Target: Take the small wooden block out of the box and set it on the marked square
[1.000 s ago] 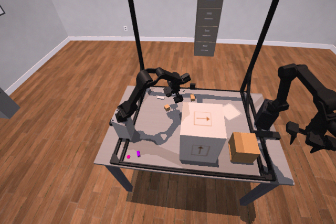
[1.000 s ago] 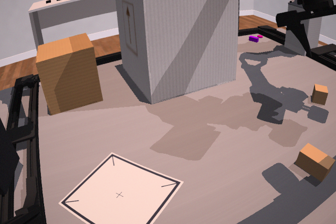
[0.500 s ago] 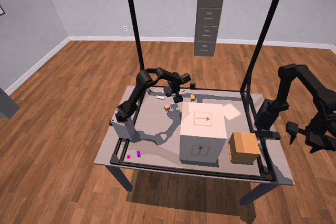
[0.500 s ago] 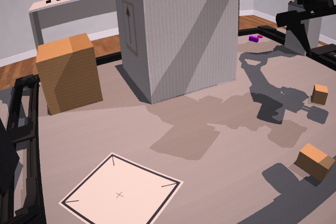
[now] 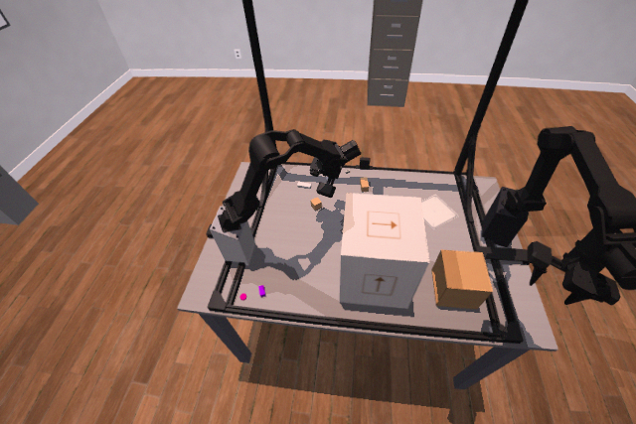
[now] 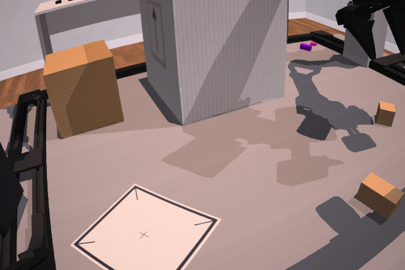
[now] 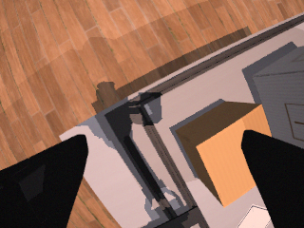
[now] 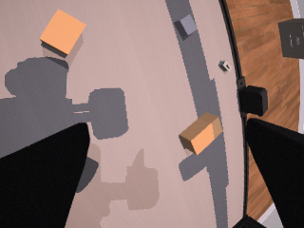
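The tall white box (image 5: 384, 226) (image 6: 228, 48) (image 7: 285, 95) stands on the table. None of its visible faces is open, and no block shows inside it; its interior is hidden. The marked square (image 5: 437, 211) (image 6: 143, 221) (image 7: 256, 219) lies bare behind the box in the top view. My left gripper (image 5: 550, 292) (image 7: 167, 142) is open and empty, high beyond the table's right edge in that view. My right gripper (image 5: 337, 170) (image 8: 170, 129) is open and empty, above the back left of the table there, outside the box.
An orange carton (image 5: 460, 279) (image 6: 85, 90) (image 7: 233, 157) stands beside the box. An orange cube (image 5: 315, 204) (image 6: 385, 114) (image 8: 63, 31) and an orange oblong block (image 5: 364, 184) (image 6: 379, 195) (image 8: 200, 134) lie outside it. A purple piece (image 5: 261, 291) (image 6: 305, 47) lies front left. Black rails edge the table.
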### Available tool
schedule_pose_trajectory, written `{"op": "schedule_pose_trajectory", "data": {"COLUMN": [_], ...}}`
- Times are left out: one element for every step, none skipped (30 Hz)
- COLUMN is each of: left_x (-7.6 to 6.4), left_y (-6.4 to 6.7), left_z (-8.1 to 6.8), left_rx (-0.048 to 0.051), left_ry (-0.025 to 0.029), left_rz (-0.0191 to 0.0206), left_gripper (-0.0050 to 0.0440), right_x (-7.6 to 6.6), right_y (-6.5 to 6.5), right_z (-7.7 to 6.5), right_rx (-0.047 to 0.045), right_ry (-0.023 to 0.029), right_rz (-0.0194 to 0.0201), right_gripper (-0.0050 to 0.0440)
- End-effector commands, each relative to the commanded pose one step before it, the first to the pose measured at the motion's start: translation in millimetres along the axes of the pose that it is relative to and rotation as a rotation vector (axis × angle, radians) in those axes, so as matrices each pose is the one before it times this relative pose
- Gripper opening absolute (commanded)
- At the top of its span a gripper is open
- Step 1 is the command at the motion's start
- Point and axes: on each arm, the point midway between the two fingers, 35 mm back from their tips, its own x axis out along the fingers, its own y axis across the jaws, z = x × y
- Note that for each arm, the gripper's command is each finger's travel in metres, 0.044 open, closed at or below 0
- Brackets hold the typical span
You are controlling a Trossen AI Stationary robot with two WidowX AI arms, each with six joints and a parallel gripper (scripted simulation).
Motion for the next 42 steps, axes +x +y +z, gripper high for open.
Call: {"op": "schedule_pose_trajectory", "data": {"left_x": [10.67, 2.94, 2.67, 2.69, 2.71, 2.74, 2.76, 2.79, 2.83, 2.86, 2.89, 2.91, 2.94, 0.00, 0.00, 2.97, 4.49, 4.55, 3.46, 3.13, 3.15, 3.17, 3.21, 3.23, 3.26, 3.29, 3.32, 3.35, 3.37, 3.35, 0.00, 0.00, 3.34, 4.97, 5.03, 3.78, 3.44, 3.46, 3.49, 3.51, 3.53, 3.57], "left_y": [-10.27, -2.85, -2.62, -2.68, -2.73, -2.78, -2.85, -2.91, -2.97, -3.03, -3.08, -3.14, -3.19, 0.00, 0.00, -3.24, -4.96, -5.08, -3.88, -3.52, -3.56, -3.60, -3.65, -3.70, -3.74, -3.78, -3.83, -3.87, -3.90, -3.97, 0.00, 0.00, -4.02, -6.13, -6.20, -4.64, -4.21, -4.23, -4.25, -4.27, -4.29, -4.32], "left_z": [15.77, 2.78, 2.45, 2.40, 2.36, 2.31, 2.27, 2.23, 2.19, 2.14, 2.09, 2.04, 1.99, 0.00, 0.00, 1.94, 2.80, 2.68, 1.93, 1.66, 1.60, 1.53, 1.48, 1.41, 1.35, 1.29, 1.22, 1.16, 1.08, 1.04, 0.00, 0.00, 0.99, 1.40, 1.25, 0.83, 0.67, 0.60, 0.53, 0.46, 0.39, 0.32], "left_rx": [-0.00774, -0.00254, -0.00230, -0.00232, -0.00233, -0.00234, -0.00232, -0.00235, -0.00237, -0.00240, -0.00242, -0.00244, -0.00246, 0.00000, 0.00000, -0.00248, -0.00376, -0.00382, -0.00290, -0.00261, -0.00263, -0.00265, -0.00268, -0.00270, -0.00273, -0.00275, -0.00278, -0.00280, -0.00282, -0.00248, 0.00000, 0.00000, -0.00224, -0.00279, -0.00284, -0.00215, -0.00196, -0.00199, -0.00201, -0.00203, -0.00206, -0.00209], "left_ry": [-0.01766, -0.00199, -0.00166, -0.00153, -0.00140, -0.00127, -0.00116, -0.00103, -0.00090, -0.00077, -0.00064, -0.00050, -0.00037, 0.00000, 0.00000, -0.00024, -0.00010, 0.00020, 0.00035, 0.00046, 0.00059, 0.00073, 0.00087, 0.00101, 0.00115, 0.00129, 0.00143, 0.00157, 0.00170, 0.00176, 0.00000, 0.00000, 0.00184, 0.00289, 0.00320, 0.00258, 0.00247, 0.00260, 0.00274, 0.00288, 0.00301, 0.00316], "left_rz": [-0.04429, -0.01137, -0.01027, -0.01028, -0.01029, -0.01032, -0.01039, -0.01044, -0.01048, -0.01053, -0.01056, -0.01059, -0.01062, 0.00000, 0.00000, -0.01064, -0.01598, -0.01603, -0.01206, -0.01080, -0.01080, -0.01080, -0.01083, -0.01084, -0.01085, -0.01086, -0.01088, -0.01088, -0.01085, -0.01101, 0.00000, 0.00000, -0.01112, -0.01691, -0.01691, -0.01254, -0.01130, -0.01127, -0.01126, -0.01124, -0.01122, -0.01122], "left_gripper": [0.0400, 0.0400, 0.0400, 0.0400, 0.0400, 0.0400, 0.0400, 0.0400, 0.0400, 0.0400, 0.0400, 0.0400, 0.0400, 0.0400, 0.0400, 0.0400, 0.0400, 0.0400, 0.0400, 0.0400, 0.0400, 0.0400, 0.0400, 0.0400, 0.0400, 0.0400, 0.0400, 0.0400, 0.0400, 0.0400, 0.0400, 0.0400, 0.0400, 0.0400, 0.0400, 0.0400, 0.0400, 0.0400, 0.0400, 0.0400, 0.0400, 0.0400], "right_x": [-8.60, -1.65, -1.49, -1.48, -1.48, -1.49, -1.50, -1.50, -1.51, -1.51, -1.51, -1.51, -1.52, 0.00, 0.00, -1.52, -2.28, -2.28, -1.71, -1.53, -1.53, -1.53, -1.54, -1.54, -1.54, -1.54, -1.55, -1.55, -1.55, -1.61, 0.00, 0.00, -1.66, -2.58, -2.58, -1.91, -1.73, -1.72, -1.72, -1.72, -1.72, -1.72], "right_y": [3.51, 0.21, 0.13, 0.08, 0.04, -0.01, -0.06, -0.11, -0.16, -0.20, -0.25, -0.29, -0.33, 0.00, 0.00, -0.38, -0.65, -0.73, -0.59, -0.56, -0.59, -0.62, -0.65, -0.67, -0.70, -0.71, -0.73, -0.75, -0.76, -0.85, 0.00, 0.00, -0.93, -1.56, -1.57, -1.17, -1.05, -1.04, -1.04, -1.03, -1.01, -1.00], "right_z": [-3.29, -1.06, -0.96, -0.96, -0.95, -0.95, -0.96, -0.95, -0.93, -0.92, -0.90, -0.88, -0.86, 0.00, 0.00, -0.84, -1.20, -1.13, -0.81, -0.69, -0.65, -0.62, -0.58, -0.54, -0.50, -0.46, -0.42, -0.38, -0.34, -0.35, 0.00, 0.00, -0.34, -0.49, -0.36, -0.20, -0.12, -0.07, -0.01, 0.04, 0.09, 0.14], "right_rx": [0.22720, 0.05017, 0.04975, 0.04955, 0.04943, 0.04945, 0.04947, 0.04946, 0.04946, 0.04939, 0.04933, 0.04931, 0.04921, 0.00000, 0.00000, 0.07293, 0.07350, 0.05552, 0.04928, 0.04902, 0.04887, 0.04889, 0.04882, 0.04877, 0.04872, 0.04872, 0.04868, 0.04847, 0.04847, 0.04863, 0.00000, 0.00000, 0.07258, 0.07333, 0.05458, 0.04894, 0.04867, 0.04857, 0.04846, 0.04834, 0.04837, 0.04839], "right_ry": [0.03972, 0.00518, 0.00424, 0.00381, 0.00337, 0.00294, 0.00252, 0.00208, 0.00163, 0.00118, 0.00072, 0.00026, -0.00020, 0.00000, 0.00000, -0.00078, -0.00221, -0.00309, -0.00285, -0.00300, -0.00343, -0.00386, -0.00429, -0.00471, -0.00511, -0.00551, -0.00590, -0.00627, -0.00661, -0.00687, 0.00000, 0.00000, -0.00723, -0.01144, -0.01204, -0.00926, -0.00862, -0.00885, -0.00908, -0.00928, -0.00946, -0.00965], "right_rz": [-0.04293, -0.01000, -0.00919, -0.00934, -0.00948, -0.00961, -0.00975, -0.00986, -0.00996, -0.01003, -0.01007, -0.01010, -0.01010, 0.00000, 0.00000, -0.01007, -0.01496, -0.01480, -0.01098, -0.00969, -0.00953, -0.00934, -0.00917, -0.00896, -0.00873, -0.00849, -0.00824, -0.00796, -0.00763, -0.00751, 0.00000, 0.00000, -0.00724, -0.01040, -0.00970, -0.00675, -0.00570, -0.00528, -0.00487, -0.00444, -0.00401, -0.00357], "right_gripper": [0.0400, 0.0400, 0.0400, 0.0400, 0.0400, 0.0400, 0.0400, 0.0400, 0.0400, 0.0400, 0.0400, 0.0400, 0.0400, 0.0400, 0.0400, 0.0400, 0.0400, 0.0400, 0.0400, 0.0400, 0.0400, 0.0400, 0.0400, 0.0400, 0.0400, 0.0400, 0.0400, 0.0400, 0.0400, 0.0400, 0.0400, 0.0400, 0.0400, 0.0400, 0.0400, 0.0400, 0.0400, 0.0400, 0.0400, 0.0400, 0.0400, 0.0400]}}
